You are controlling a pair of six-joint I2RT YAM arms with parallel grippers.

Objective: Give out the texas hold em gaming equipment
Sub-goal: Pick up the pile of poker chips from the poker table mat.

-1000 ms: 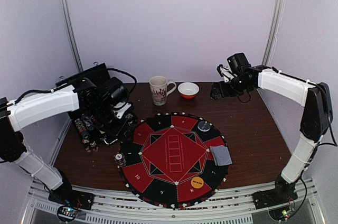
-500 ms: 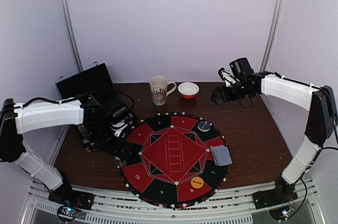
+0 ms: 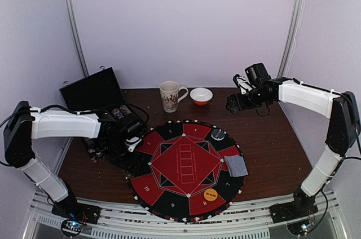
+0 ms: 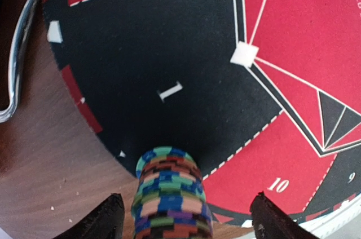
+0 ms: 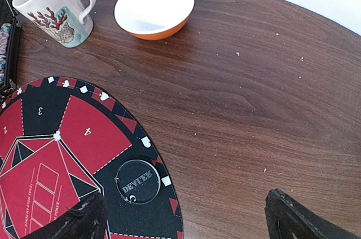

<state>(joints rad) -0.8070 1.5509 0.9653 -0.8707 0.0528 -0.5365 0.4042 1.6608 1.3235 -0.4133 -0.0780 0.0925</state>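
At the far left one black case (image 3: 93, 95) stands open on the desk (image 5: 254, 81), holding rows of chips (image 3: 117, 111) too crowded to count. Just right of it the left gripper (image 4: 187, 199) hangs low over the left rim of the one round red-and-black mat (image 3: 186, 163). Its fingers (image 4: 104, 221) are spread to either side of a single chip stack (image 4: 169, 194) and do not pinch it. The stack stands upright by the black segment marked 1, its chips edged in blue, green, orange and dark stripes.

Behind the mat sit one mug (image 5: 53, 5) and one bowl (image 5: 153, 7). On the mat's right half lie one dark disc (image 5: 138, 181) lettered DEALER, one grey-backed pile of cards (image 3: 236, 165) and one orange disc (image 3: 210, 195). The right gripper (image 5: 185, 195) hovers above the desk, spread wide and holding nothing.
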